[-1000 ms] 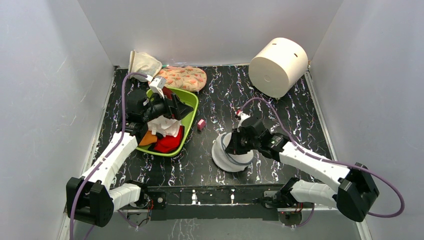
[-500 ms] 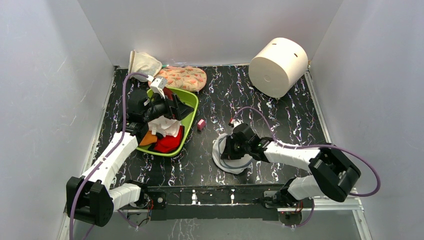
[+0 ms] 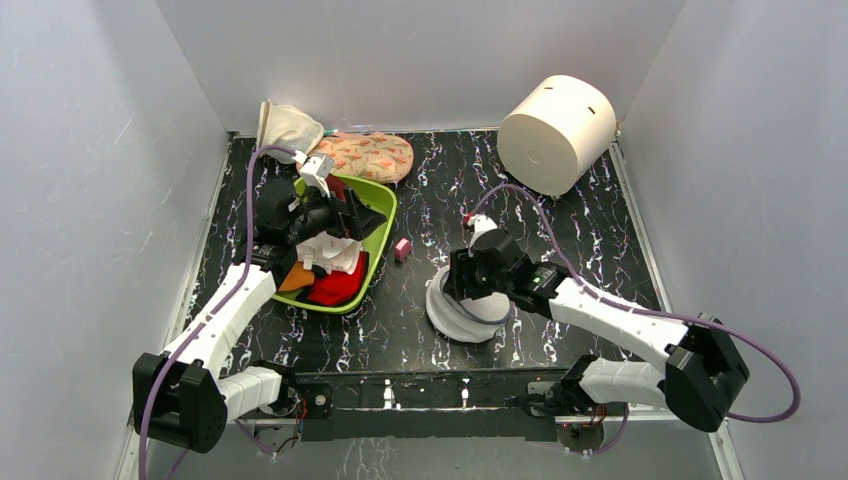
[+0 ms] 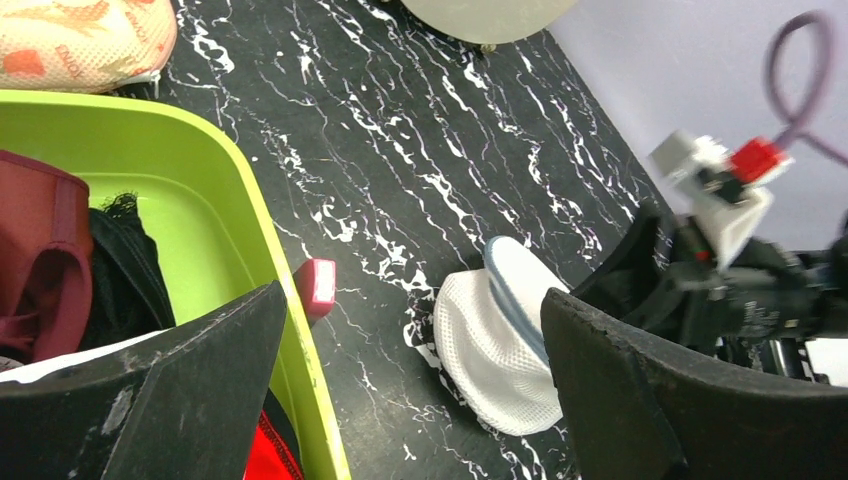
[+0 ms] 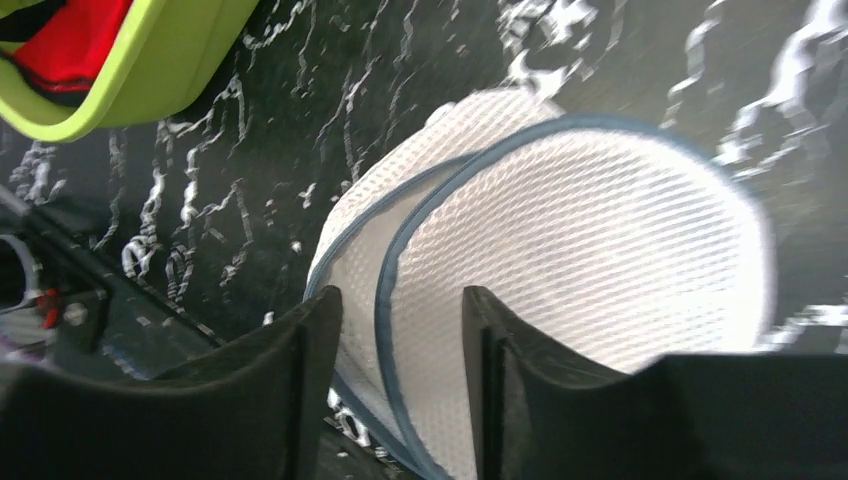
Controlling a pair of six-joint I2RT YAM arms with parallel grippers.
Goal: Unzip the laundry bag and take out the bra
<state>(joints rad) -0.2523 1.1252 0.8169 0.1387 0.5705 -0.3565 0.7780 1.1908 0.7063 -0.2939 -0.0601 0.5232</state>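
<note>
Straddling the blue-grey rim line of the laundry bag [image 5: 600, 250], itself tilted on its side at the near middle of the tabletop [image 3: 440, 190], with the right tool [image 5: 400, 295], jaws slightly parted and mesh showing between them; touching or not, impossible to tell. Hanging over the green tub [image 3: 385, 215] with the left tool [image 4: 415, 305], jaws spread wide and empty, above a heap of red, orange, white and maroon clothes [image 3: 335, 285]. Sitting between tub and bag, just beside the tub's right wall: a small pink block [image 3: 403, 248]. Standing well apart along the far edge: a big white cylinder [image 3: 556, 132] in the right corner, a patterned pad [image 3: 368, 155] just behind the tub, a cream pouch [image 3: 288, 125] in the left corner.
</note>
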